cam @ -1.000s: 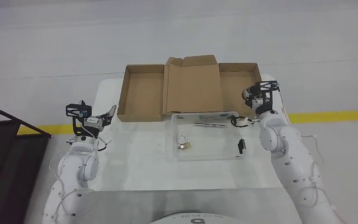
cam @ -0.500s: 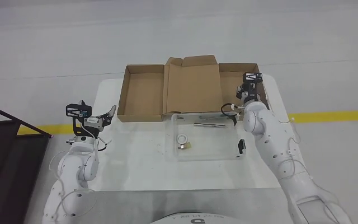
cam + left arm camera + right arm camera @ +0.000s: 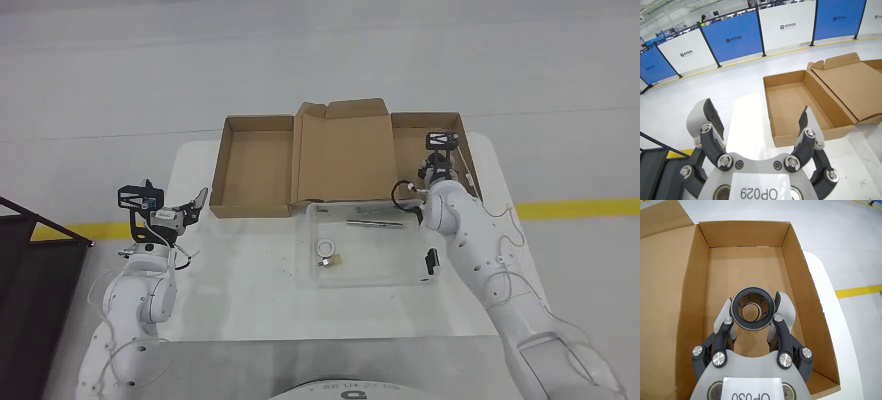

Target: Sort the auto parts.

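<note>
Swung the right gripper [image 3: 753,306] in from the box's [image 3: 744,234] right wall to over its right bay. Clamps a black bearing [image 3: 753,325] there, bore facing the box floor. Keeps the left gripper [image 3: 758,108] spread wide and empty, left of the box. Leaves a clear tray [image 3: 300,262] just in front of the box, with a rod [image 3: 375,224], white ring [image 3: 326,249] and black part [image 3: 431,261] inside.

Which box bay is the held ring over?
The right bay, past the lid flap from the left bay; the right gripper holds the ring over it.
</note>
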